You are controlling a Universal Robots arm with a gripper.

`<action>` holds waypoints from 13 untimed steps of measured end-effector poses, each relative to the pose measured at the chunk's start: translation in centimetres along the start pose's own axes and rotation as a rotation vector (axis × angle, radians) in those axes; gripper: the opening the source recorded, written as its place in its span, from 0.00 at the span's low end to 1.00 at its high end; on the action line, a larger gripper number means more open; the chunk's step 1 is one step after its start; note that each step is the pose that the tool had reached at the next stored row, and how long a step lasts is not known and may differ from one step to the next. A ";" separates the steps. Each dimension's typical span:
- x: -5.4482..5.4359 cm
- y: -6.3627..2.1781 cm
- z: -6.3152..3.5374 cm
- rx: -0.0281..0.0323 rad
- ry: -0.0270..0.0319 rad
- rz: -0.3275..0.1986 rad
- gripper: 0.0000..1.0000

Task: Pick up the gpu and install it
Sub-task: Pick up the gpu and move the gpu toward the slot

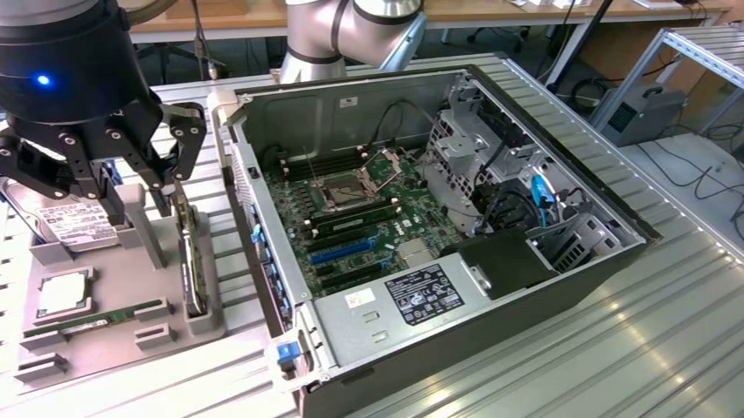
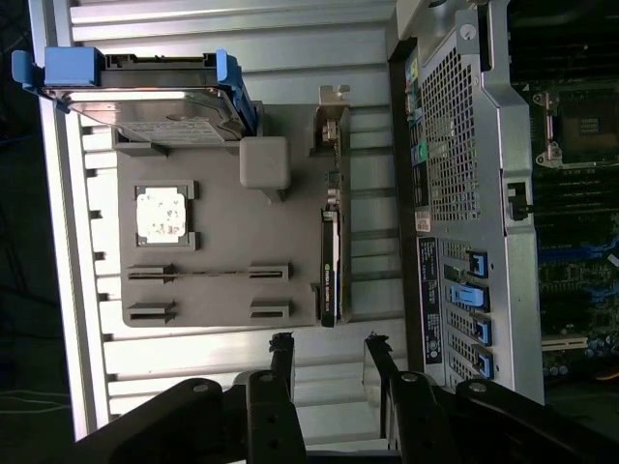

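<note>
The gpu [image 1: 193, 261] is a thin black card with a silver bracket at one end. It stands on edge in a slot along the grey holder block [image 1: 117, 335], on the side nearest the computer case. In the wrist view the gpu [image 2: 331, 261] lies in line with the gap between my fingers. My gripper [image 1: 139, 205] hangs above the holder block, a little to the exterior view's left of the card. The gripper [image 2: 327, 343] is open, with nothing between the black fingertips [image 2: 282, 346].
The holder block [image 2: 290, 290] also carries a hard drive in a blue caddy [image 1: 76, 222], a CPU [image 1: 64, 296] and a green RAM stick [image 1: 99, 318]. The open computer case [image 1: 558, 287], motherboard [image 1: 348, 209] exposed, stands close at the exterior view's right, on a ribbed metal table [image 1: 651, 348].
</note>
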State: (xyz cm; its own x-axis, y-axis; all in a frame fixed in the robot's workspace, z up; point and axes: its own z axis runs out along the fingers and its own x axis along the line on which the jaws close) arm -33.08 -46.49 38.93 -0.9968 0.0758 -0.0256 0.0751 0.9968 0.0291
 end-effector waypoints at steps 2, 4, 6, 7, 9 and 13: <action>0.0 0.00 0.00 0.0001 0.0000 0.000 0.42; 0.0 0.00 0.00 0.0001 0.0000 0.000 0.42; 0.0 0.00 0.00 0.0001 0.0000 0.000 0.42; 0.0 0.00 0.03 0.0001 0.0000 0.000 0.42; 0.0 -0.01 0.16 0.0001 0.0000 0.000 0.42; 0.0 -0.01 0.40 -0.0001 0.0000 0.000 0.42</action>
State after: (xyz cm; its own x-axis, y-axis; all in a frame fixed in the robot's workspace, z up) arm -33.08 -46.49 38.53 -0.9968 0.0758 -0.0256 0.0751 0.9967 0.0292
